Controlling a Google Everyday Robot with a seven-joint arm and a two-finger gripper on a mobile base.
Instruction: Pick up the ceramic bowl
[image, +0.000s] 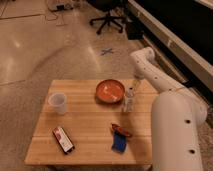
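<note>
Yet to lift the ceramic bowl (110, 90), resting untouched on the far half of the wooden table (85, 135), right of centre. Found the gripper (136, 81) just right of it, near the table's far right edge, beside 1 clear bottle (129, 101); cannot tell whether open or closed. Probably left: closing in on the rim, clamping, raising.

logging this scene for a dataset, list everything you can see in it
bowl: one, orange-red, far middle of table
cup: one, translucent white, left side of table
bottle: one, clear, just right of bowl
flat pack: one, red and black, near left corner
pouch: one, blue, near right
red item: one, just behind pouch
table: one, light wood, centre
chair: one, black, floor far back
tape cross: one, blue, floor beyond table
arm: one, white, from right
gripper: one, over table's far right edge, beside bowl
</note>
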